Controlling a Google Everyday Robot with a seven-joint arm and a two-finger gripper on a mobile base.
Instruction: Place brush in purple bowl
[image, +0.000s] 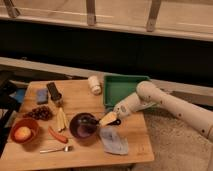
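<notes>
The wooden desk (80, 155) is seen from above and in front, with a dark wall and a railing behind it. The robot arm (170, 102) is stretched in from the right, across the front corner of a green tray (122, 85) that lies at the desk's back right.

The purple bowl (82, 125) is set near the middle of the front half of the desk. A reddish-brown bowl (24, 131) with a round yellow fruit in it is placed at the front left, and a crumpled blue-grey cloth (114, 140) lies just beside the purple bowl on the right.

The hand (109, 118) is held at the right rim of the purple bowl, low over it. Whether its fingers are spread or pressed together cannot be told. A slim dark shape, taken to be the brush (90, 120), is seen reaching from the hand over the bowl's rim into the opening; whether it is gripped or already resting in the bowl cannot be decided.

The task is judged to be nearly done: the brush has been brought to the bowl. What is left is the release, if not finished, and the lifting away of the hand.

Smaller things are scattered to the left: a black block (54, 91), a blue sponge (42, 95), a white cup (94, 84), dark grapes (41, 113), a carrot (57, 135) and a spoon (55, 149).
</notes>
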